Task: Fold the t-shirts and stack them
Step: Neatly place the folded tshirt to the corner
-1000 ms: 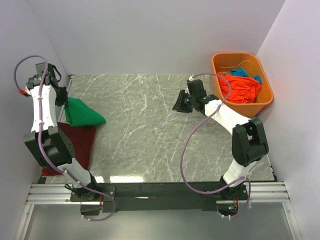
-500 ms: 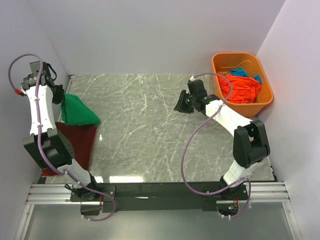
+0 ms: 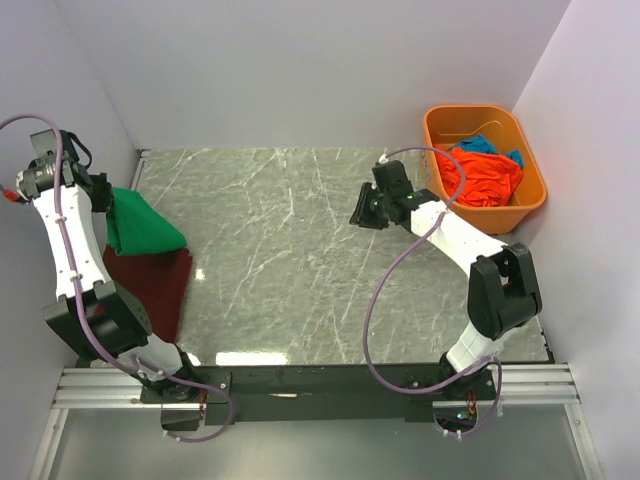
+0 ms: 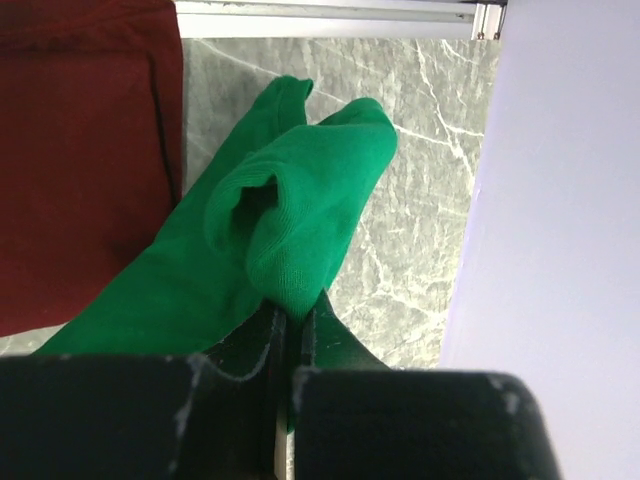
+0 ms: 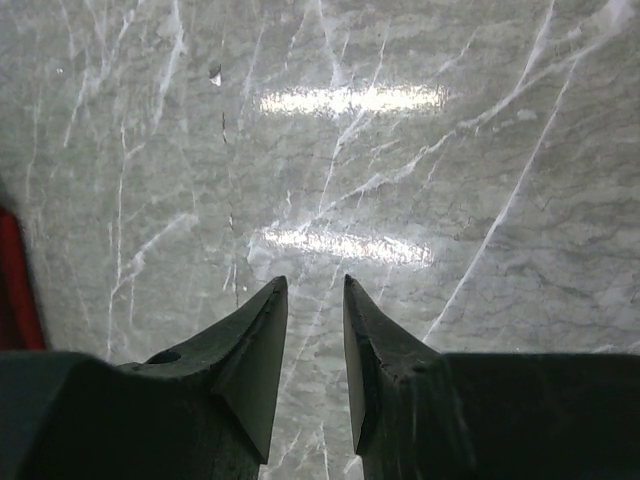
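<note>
A bright green t-shirt [image 3: 140, 228] hangs in a bunch at the table's far left, and my left gripper [image 3: 100, 198] is shut on its upper edge. In the left wrist view the green cloth [image 4: 270, 240] is pinched between the closed jaws of that gripper [image 4: 293, 312]. Under it a dark red t-shirt [image 3: 150, 285] lies flat along the left edge; it also shows in the left wrist view [image 4: 80, 150]. An orange t-shirt [image 3: 482, 177] and a blue one [image 3: 480, 144] lie crumpled in the tub. My right gripper [image 3: 362, 213] hovers open over bare table [image 5: 316, 284], holding nothing.
The rigid orange plastic tub [image 3: 534, 165] stands at the back right corner. White walls close in on the left, back and right. The marble table top [image 3: 300, 260] stretches between the two arms. The metal rail [image 3: 320, 385] runs along the near edge.
My left arm has drawn the green t-shirt leftwards toward the wall, over the dark red one. The right arm has barely shifted.
</note>
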